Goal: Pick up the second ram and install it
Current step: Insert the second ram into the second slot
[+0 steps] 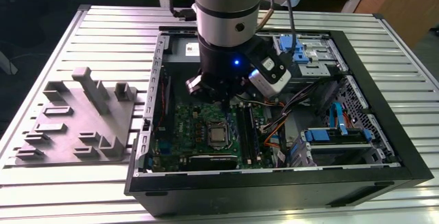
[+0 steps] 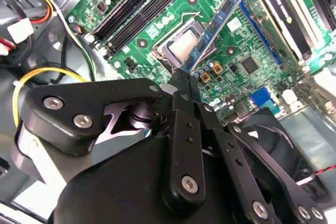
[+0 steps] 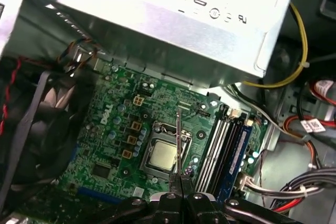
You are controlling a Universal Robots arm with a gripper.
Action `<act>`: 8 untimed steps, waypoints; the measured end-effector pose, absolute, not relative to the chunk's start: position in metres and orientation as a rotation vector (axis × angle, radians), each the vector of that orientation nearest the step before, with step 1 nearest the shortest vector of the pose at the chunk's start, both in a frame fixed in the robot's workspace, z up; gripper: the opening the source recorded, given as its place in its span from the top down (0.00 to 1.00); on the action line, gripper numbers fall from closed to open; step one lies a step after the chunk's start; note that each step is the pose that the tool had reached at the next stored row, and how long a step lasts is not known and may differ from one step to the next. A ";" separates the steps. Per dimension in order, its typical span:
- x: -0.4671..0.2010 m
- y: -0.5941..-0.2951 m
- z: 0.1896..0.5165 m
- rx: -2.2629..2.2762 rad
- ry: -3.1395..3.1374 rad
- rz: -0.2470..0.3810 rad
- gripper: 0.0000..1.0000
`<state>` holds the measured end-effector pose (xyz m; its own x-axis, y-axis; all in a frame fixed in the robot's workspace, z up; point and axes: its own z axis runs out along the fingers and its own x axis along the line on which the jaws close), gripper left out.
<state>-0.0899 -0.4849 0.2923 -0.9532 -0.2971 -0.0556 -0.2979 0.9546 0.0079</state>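
The gripper (image 2: 182,80), jaws pinched shut on the second ram (image 2: 214,27), hangs over the CPU socket (image 2: 176,45); memory slots (image 2: 134,6) lie beside it, a yellow cable (image 2: 47,74) behind.

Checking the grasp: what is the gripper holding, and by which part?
It holds the second ram, clamped across its flat faces by the gripper; where along its length is hidden.

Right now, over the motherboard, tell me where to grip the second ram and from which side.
Pinch the second ram across its two flat faces at one end, coming from above the motherboard, as the gripper holds it: the stick is thin, and only its faces give the jaws broad surfaces.
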 end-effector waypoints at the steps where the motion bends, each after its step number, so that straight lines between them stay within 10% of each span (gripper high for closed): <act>1: -0.090 -0.485 0.292 -0.445 3.055 0.024 0.89; 8: -0.090 -0.485 0.290 -0.295 3.073 0.020 0.89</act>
